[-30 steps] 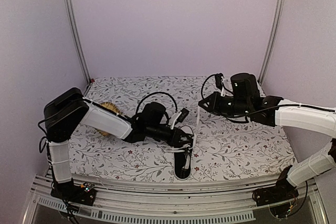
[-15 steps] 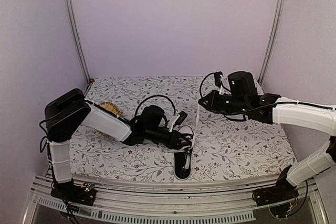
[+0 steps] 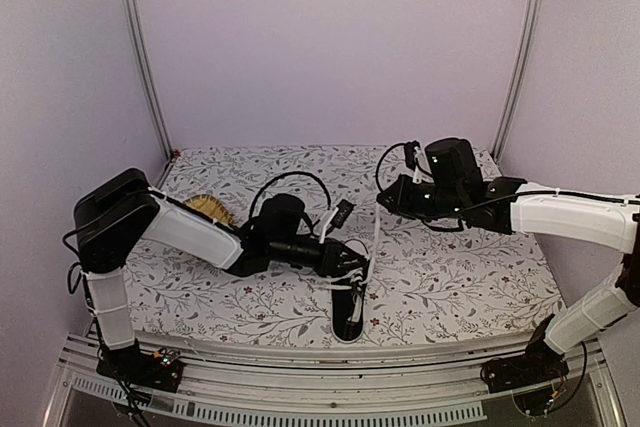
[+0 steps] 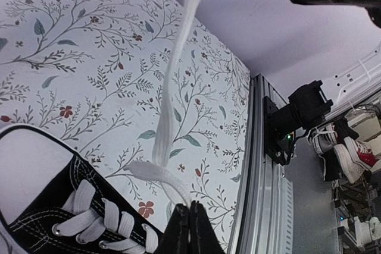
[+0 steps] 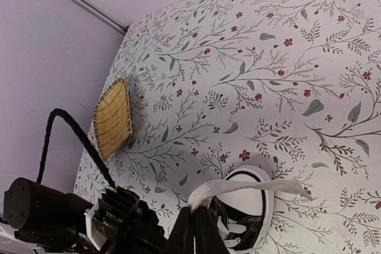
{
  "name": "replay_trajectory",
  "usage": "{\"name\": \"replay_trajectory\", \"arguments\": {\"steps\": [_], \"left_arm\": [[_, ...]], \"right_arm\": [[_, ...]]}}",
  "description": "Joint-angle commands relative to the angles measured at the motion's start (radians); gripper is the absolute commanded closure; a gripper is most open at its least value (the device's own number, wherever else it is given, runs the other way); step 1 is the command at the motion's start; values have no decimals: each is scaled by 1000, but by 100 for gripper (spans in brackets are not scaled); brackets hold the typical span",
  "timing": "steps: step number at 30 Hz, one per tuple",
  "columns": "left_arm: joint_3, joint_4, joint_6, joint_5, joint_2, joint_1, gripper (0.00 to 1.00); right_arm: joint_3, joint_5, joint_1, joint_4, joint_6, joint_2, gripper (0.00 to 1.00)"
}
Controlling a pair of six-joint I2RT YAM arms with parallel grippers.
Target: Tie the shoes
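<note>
The black sneaker (image 3: 348,315) with white toe cap lies near the table's front edge, toe to the back. My left gripper (image 3: 349,265) hovers just over the shoe's laces and is shut on one white lace end (image 4: 159,176). In the left wrist view its jaws (image 4: 191,207) pinch that lace beside the shoe (image 4: 65,209). My right gripper (image 3: 384,199) is raised behind and to the right of the shoe, shut on the other lace (image 3: 371,245), which runs down to the shoe. In the right wrist view its jaws (image 5: 194,208) pinch the lace (image 5: 250,188) above the toe cap (image 5: 247,187).
The yellow woven mat (image 3: 208,209) lies at the back left behind my left arm, and shows in the right wrist view (image 5: 112,118). The floral cloth (image 3: 470,277) covers the table. A metal rail (image 4: 262,165) runs along the front edge close to the shoe.
My right gripper has barely moved, sinking slightly with its lace. My left gripper has shifted a little left, still holding its lace over the shoe.
</note>
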Motion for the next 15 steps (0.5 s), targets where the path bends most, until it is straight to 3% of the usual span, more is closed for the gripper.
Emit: {"name": "replay_trajectory", "arguments": {"steps": [1,15], "left_arm": [[51,7,-8,24,61,9,98],[102,-32,-5,33,117,5,92]], "right_arm": [[42,-6,3,18,-3,7,98],[43,-29,3,47,0,30,98]]}}
